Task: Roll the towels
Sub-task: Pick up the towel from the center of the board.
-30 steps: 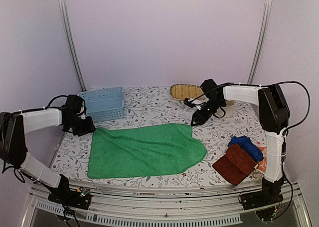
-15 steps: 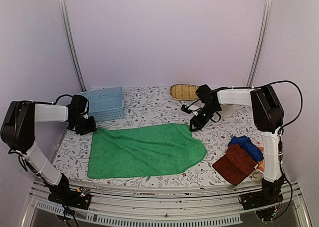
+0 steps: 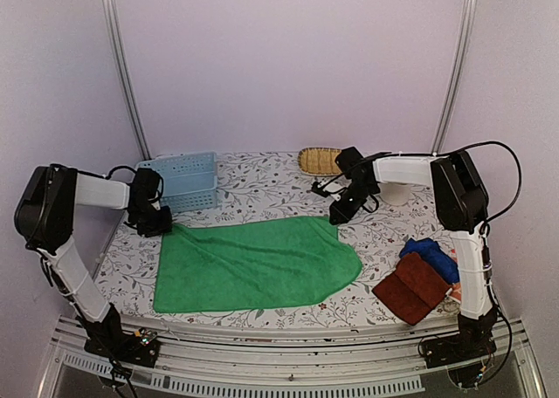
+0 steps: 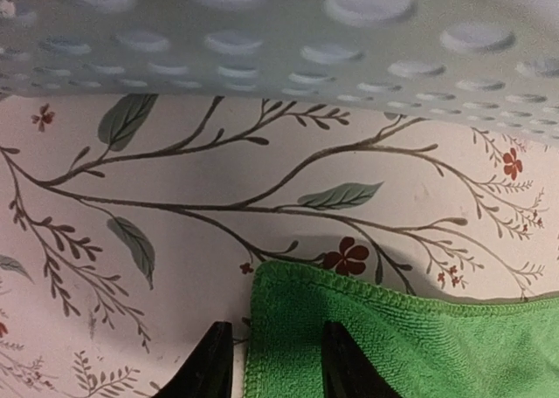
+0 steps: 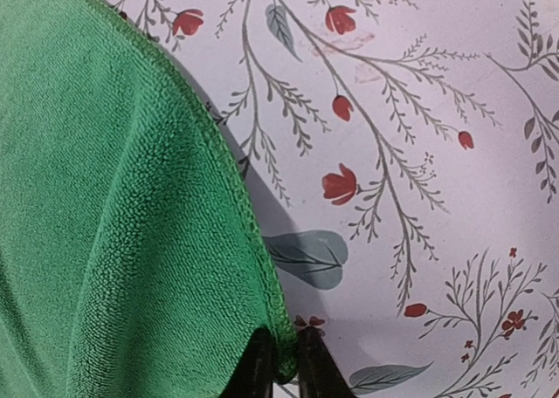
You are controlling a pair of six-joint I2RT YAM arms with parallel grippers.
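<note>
**Right jaws pinching one far corner of the green towel, left jaws straddling the other**

Four towels are lying on the surface (image 3: 262, 184), a pale cloth printed with leafy branches and small red flowers. One green towel (image 3: 253, 263), long and of fine looped terry with a stitched hem, is lying spread flat in the middle, its near right corner rounded off. One reddish-brown towel (image 3: 412, 287), folded to a thick rectangle, is sitting near the right front edge. One royal blue towel (image 3: 434, 257) is lying bunched against its far side. A sliver of orange cloth (image 3: 458, 264) is showing just beside those two, too little of it to tell its shape.

Three containers are standing at the back: one pale blue plastic basket (image 3: 183, 180), rectangular with rows of round holes, one oval woven straw tray (image 3: 319, 160), and one whitish round tub partly hidden by the right arm.

The left jaws are standing apart at the green towel's far left corner, just in front of the basket, the dark fingers (image 4: 214, 363) straddling the hemmed edge without pinching it. The right jaws are closing tight on the far right corner, the two fingertips (image 5: 258, 367) squeezing the hem between them.
</note>
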